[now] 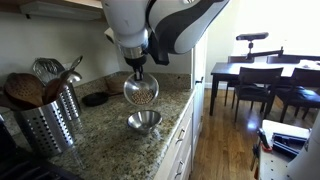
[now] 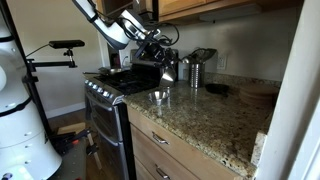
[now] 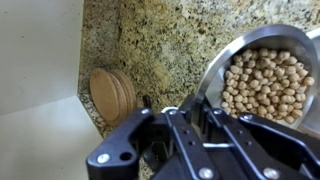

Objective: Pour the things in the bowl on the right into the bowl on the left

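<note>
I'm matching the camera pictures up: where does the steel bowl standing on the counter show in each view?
In an exterior view: the standing bowl sits low centre, just below the held bowl.
In an exterior view: mid-picture, near the front edge of the counter.
Wrist view: partly in it, at the right edge behind the held bowl.
Shared landmark: the speckled granite counter.

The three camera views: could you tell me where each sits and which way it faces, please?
Exterior view: sits at one end of the granite counter, facing along it toward a dining table; shows the arm and gripper holding the tilted steel bowl.
Exterior view: sits off the counter's opposite end, facing back toward the stove; shows the arm at upper left.
Wrist view: looks down at the counter; shows the gripper body and the tilted steel bowl's round tan pieces.
Shared: both exterior views show the second steel bowl.
</note>
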You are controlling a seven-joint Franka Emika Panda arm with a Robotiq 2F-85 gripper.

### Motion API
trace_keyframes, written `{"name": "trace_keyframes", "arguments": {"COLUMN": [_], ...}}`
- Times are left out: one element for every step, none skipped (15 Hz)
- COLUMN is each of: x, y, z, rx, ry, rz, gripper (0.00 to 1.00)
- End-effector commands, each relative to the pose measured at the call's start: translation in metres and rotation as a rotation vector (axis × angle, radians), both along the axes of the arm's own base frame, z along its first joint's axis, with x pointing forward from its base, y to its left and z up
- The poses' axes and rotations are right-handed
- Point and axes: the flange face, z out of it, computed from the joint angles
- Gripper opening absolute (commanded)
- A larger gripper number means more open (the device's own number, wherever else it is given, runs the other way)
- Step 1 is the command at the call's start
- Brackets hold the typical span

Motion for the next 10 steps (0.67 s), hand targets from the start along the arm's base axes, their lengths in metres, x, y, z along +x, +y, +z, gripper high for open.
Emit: {"name": "trace_keyframes", "arguments": {"x": [-0.014, -0.016, -0.02, -0.022, -0.024, -0.026, -0.027, -0.029, -0.03, -0.031], "y": [0.013, 0.016, 0.019, 0.021, 0.022, 0.023, 0.022, 0.022, 0.022, 0.022], "z": [-0.002, -0.003, -0.005, -0.007, -0.009, -0.011, -0.013, -0.014, -0.016, -0.017], "rx": [-0.034, -0.035, -0.038, -0.039, -0.046, -0.048, -0.055, -0.061, -0.078, -0.086], "ry": [-0.02, -0.019, -0.017, -0.015, -0.021, -0.021, -0.028, -0.033, -0.046, -0.055], "rz": [0.006, 0.012, 0.019, 0.024, 0.025, 0.026, 0.023, 0.024, 0.027, 0.025], "gripper": [0.02, 0.02, 0.02, 0.02, 0.02, 0.02, 0.02, 0.02, 0.02, 0.02]}}
